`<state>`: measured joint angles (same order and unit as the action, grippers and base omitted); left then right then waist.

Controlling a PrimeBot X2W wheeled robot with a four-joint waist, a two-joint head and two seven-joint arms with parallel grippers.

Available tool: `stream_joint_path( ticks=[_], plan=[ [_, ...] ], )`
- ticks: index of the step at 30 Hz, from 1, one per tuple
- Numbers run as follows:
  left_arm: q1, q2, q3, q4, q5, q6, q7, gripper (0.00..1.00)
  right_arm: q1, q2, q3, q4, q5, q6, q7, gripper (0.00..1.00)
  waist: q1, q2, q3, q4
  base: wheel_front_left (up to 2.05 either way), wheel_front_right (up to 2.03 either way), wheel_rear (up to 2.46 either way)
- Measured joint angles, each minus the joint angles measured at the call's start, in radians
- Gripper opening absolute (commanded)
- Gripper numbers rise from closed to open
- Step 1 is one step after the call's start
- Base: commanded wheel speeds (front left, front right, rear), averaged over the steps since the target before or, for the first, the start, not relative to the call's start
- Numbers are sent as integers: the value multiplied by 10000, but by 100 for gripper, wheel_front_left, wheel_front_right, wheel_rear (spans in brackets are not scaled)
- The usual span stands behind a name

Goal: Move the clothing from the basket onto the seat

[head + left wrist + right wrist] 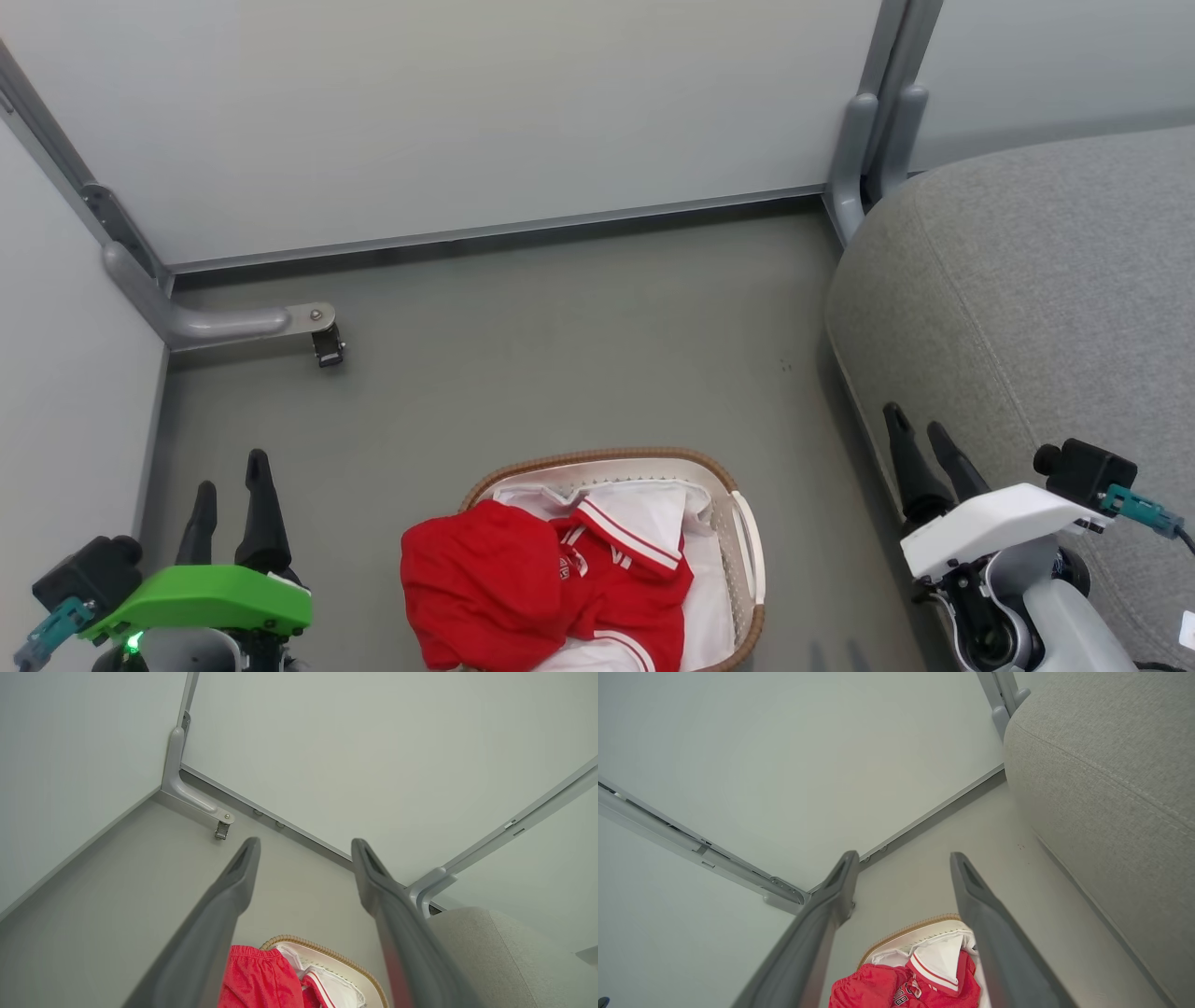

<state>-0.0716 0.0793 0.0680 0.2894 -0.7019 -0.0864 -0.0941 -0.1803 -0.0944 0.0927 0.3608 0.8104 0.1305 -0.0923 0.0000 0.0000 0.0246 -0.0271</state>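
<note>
1. Clothing (523, 588) in bright red with white panels is seen heaped in the basket (750, 546). One red piece is draped over the left rim and hangs outside it. A white panel edged with red-white striped trim is laid on top near the middle.
2. Dark lettering is seen on one red piece in the right wrist view, but it is too small to be read.
3. A white liner sheet (714, 597) is spread under the clothing and is exposed along the basket's right side.
4. The basket is set on the grey floor (560, 327) at the near middle, with its brown woven-look rim upward and a white handle at its right.
5. The seat (1027, 280), grey and rounded at the edges, is placed to the right of the basket, apart from it, with a strip of floor between them.
6. The left hand (231, 472) is held to the left of the basket and apart from it. Its two dark fingers are spread wide, and nothing is gripped between them.
7. The right hand (915, 418) is held to the right of the basket and is seen against the seat's near-left edge. Its fingers are likewise spread wide and nothing is held.
8. Pale wall panels (467, 112) are set at the far and left sides of the floor, and a grey metal bracket (224, 322) is fixed at the far-left corner.
</note>
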Motion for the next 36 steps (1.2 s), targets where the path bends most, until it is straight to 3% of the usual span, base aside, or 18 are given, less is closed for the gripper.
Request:
stream_joint_path(
  ticks=[23, 36],
  plan=[
    [-11, 537, -1045, -422, 2731, 610, -631, 100, -441, -107, 663, 625, -2673, 0, -642, 100, 0, 0, 121, -22, 0, 0, 0],
    [-12, 518, -1266, -470, 3697, 769, -928, 100, -476, -38, 531, 711, -4013, 0, -945, 100, 0, 0, 84, -42, 0, 0, 0]
  ],
)
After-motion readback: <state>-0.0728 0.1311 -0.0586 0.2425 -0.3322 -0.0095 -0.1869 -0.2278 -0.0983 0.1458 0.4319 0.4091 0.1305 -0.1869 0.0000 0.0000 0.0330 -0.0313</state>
